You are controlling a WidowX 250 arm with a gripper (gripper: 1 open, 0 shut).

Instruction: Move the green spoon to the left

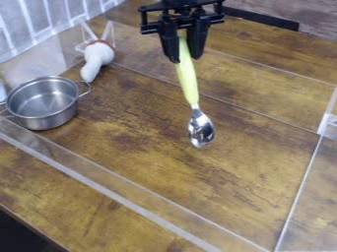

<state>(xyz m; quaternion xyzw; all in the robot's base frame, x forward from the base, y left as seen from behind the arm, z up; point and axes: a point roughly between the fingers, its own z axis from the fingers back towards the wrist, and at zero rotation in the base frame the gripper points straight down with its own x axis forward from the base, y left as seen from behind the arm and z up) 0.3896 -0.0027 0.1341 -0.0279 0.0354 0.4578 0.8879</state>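
Note:
The green spoon (pixel 190 84) hangs from my gripper (pixel 183 44), its yellow-green handle running down to a shiny metal bowl (pixel 200 129) close over the wooden tabletop. My black gripper points straight down at the top middle of the camera view and is shut on the handle's upper end. I cannot tell whether the spoon's bowl touches the wood or hovers just above it.
A steel pot (pixel 42 100) stands at the left edge. A whitish stubby object with a red tip (pixel 94 57) lies behind it near the tiled wall. A clear acrylic wall (pixel 158 212) runs along the front and right of the table.

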